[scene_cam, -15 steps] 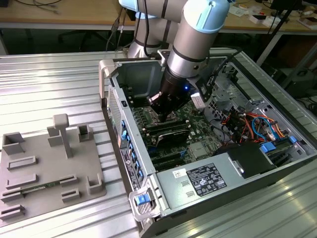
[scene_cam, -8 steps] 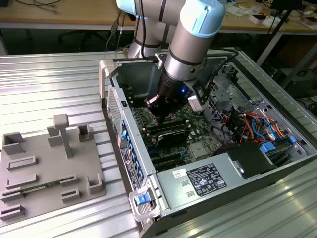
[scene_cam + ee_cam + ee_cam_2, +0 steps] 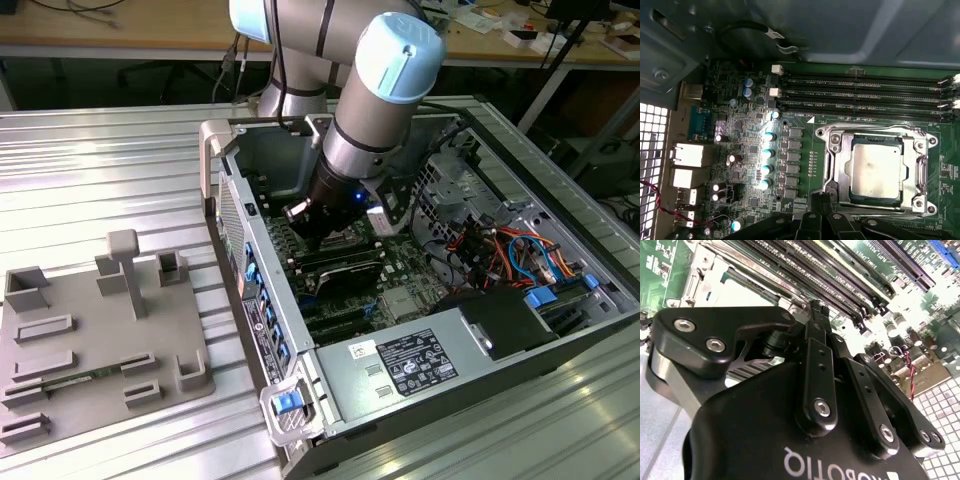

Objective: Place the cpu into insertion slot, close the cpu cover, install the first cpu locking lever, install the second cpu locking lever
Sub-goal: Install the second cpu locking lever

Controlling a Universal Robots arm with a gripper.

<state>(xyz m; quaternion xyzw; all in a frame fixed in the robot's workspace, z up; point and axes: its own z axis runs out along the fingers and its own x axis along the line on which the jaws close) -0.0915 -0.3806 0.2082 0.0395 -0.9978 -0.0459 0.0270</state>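
Observation:
In the first wrist view the cpu (image 3: 875, 171), a silver-grey square, lies flat in the insertion slot (image 3: 832, 136) on the green board. The cpu cover (image 3: 840, 167), a silver frame with a cut-out centre, lies down around it. My gripper (image 3: 820, 199) hangs just off the slot's near corner, fingers shut together with nothing between them. In the second wrist view the fingertips (image 3: 816, 310) meet above the board, beside the cpu (image 3: 742, 287). In the exterior view my gripper (image 3: 318, 230) reaches down inside the open computer case (image 3: 235, 215).
Long black memory slots (image 3: 865, 92) run beside the socket. Capacitors (image 3: 767, 150) and rear ports (image 3: 687, 155) stand on its other side. Coloured cables (image 3: 500, 250) and a power supply (image 3: 410, 365) fill the case's right. A grey fixture plate (image 3: 100, 330) lies on the table at the exterior view's left.

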